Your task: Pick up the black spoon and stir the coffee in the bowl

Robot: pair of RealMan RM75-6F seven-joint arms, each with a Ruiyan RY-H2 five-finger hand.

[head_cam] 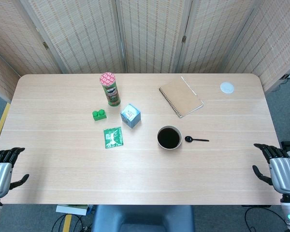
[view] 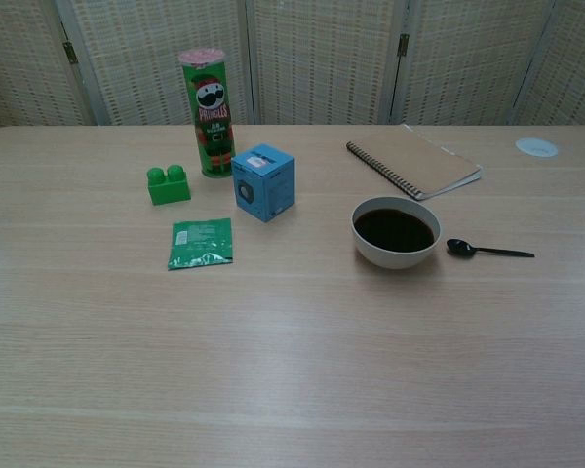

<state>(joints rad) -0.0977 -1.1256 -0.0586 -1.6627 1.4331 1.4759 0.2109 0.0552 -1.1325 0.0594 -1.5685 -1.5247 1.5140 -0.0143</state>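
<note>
Glossy black spoon beside round white bowl of coffee; both hands' fingers apart, empty.

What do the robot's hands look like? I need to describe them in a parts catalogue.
Both the left hand and the right hand have a silver-grey metal body shaped like a palm and black jointed fingers. Only the head view shows them. The right wrist ends in a pale cuff with a small blue-green light.
</note>
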